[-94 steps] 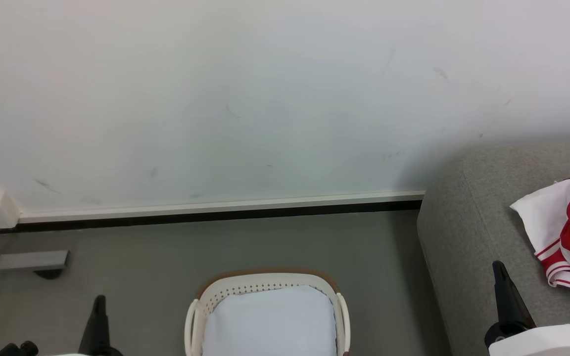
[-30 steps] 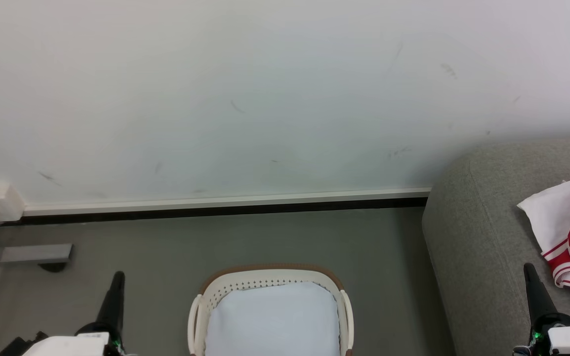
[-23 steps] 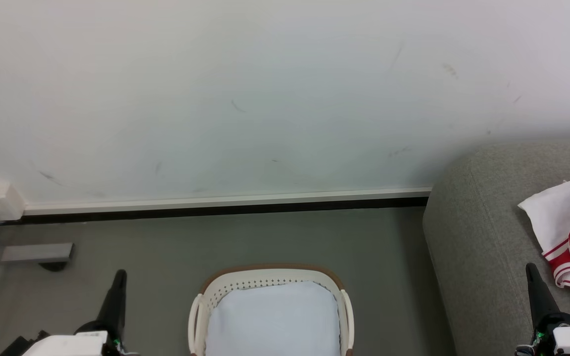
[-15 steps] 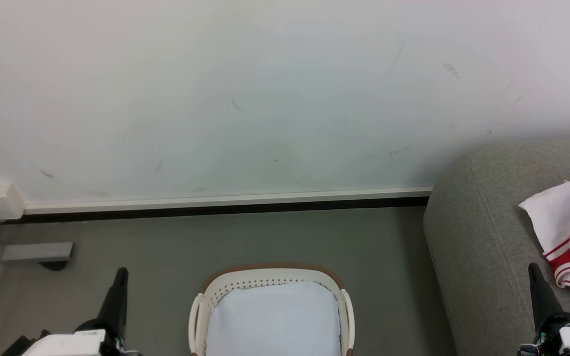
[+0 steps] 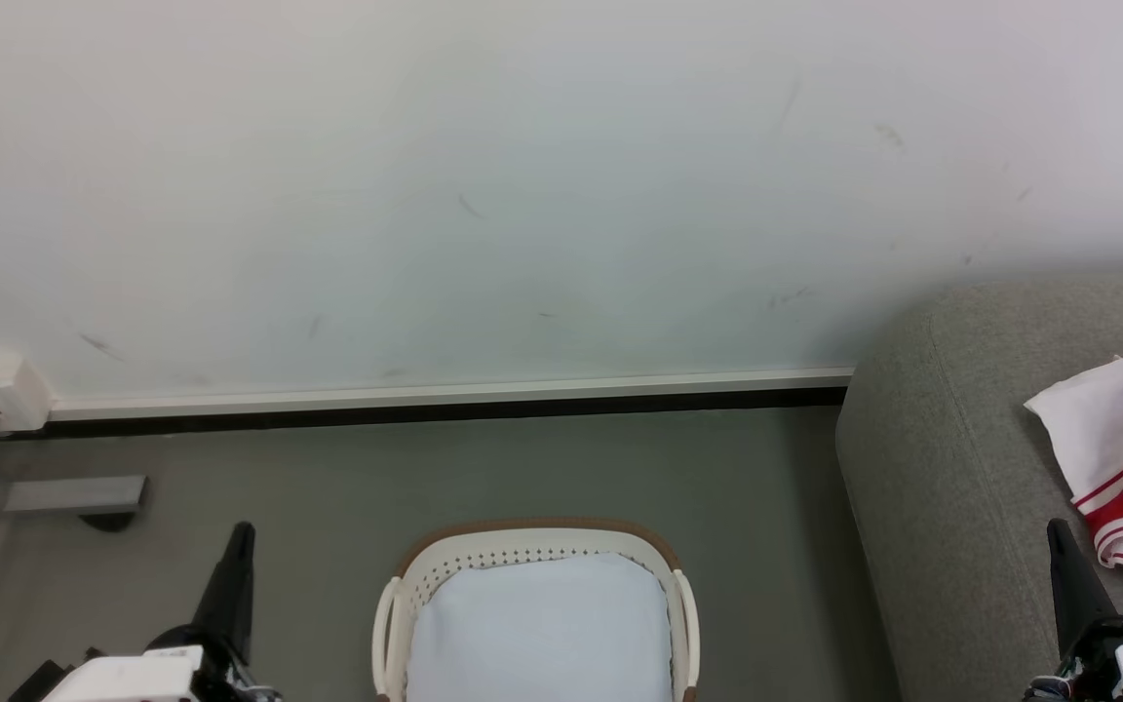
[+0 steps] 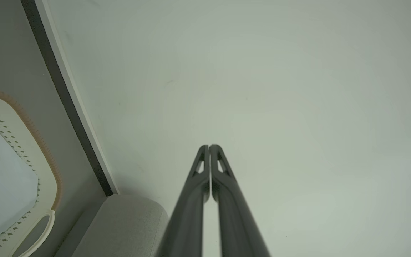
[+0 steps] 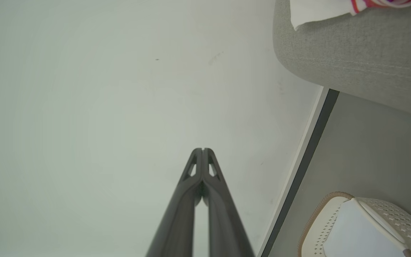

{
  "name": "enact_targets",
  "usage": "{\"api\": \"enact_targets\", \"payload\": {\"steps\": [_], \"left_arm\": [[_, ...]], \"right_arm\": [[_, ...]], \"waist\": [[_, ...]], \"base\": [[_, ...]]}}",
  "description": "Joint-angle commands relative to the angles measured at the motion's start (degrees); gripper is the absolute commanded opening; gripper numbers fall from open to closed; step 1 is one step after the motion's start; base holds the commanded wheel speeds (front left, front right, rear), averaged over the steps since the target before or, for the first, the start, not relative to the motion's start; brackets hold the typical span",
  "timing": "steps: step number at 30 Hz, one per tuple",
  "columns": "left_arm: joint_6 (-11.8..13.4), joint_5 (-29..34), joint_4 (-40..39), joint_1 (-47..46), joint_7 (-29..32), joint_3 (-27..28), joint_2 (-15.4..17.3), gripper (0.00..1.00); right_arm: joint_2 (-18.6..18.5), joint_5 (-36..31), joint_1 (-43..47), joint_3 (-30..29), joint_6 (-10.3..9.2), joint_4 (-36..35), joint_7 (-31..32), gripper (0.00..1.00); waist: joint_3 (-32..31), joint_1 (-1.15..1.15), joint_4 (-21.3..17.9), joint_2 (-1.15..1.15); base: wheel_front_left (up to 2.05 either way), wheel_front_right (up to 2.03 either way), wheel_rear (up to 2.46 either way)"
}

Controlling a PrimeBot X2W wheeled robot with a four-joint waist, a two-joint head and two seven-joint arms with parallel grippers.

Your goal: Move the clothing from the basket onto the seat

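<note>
Red clothing (image 5: pixel 1112 439) cut off, basket (image 5: pixel 534 542) cropped

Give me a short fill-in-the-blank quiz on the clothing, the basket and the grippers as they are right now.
The clothing on the seat is white and ____.
The basket, left of the seat in the head view, has a ____ rim.
The left gripper and right gripper are both ____.
Missing words: red; brown; shut.

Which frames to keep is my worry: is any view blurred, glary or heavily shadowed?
Head view: even, soft light, no glare, a faint shadow on the wall beside the sofa. Left wrist view: left gripper sharp at the tips, blurred towards the bottom edge. Right wrist view: the same for the right gripper; sofa stitching crisp.
</note>
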Motion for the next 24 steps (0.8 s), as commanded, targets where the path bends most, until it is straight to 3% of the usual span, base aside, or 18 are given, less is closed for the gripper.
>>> {"api": "enact_targets", "payload": {"steps": [1,24], "left_arm": [[-0.2,-0.8,-0.2,-0.5,0.3,0.0,0.1,0.0],[-0.2,-0.8,-0.2,-0.5,0.2,0.0,0.1,0.0]], "right_arm": [[0.1,0.0,-0.5,-0.1,-0.12,-0.3,0.2,0.0],[0.2,-0.3,-0.5,-0.4,-0.12,-0.3,0.4,0.0]], "waist": [[0.0,0.0,0.0,0.0],[0.0,0.0,0.0,0.0]], "base": [[0.0,0.0,0.0],[0.0,0.0,0.0]]}}
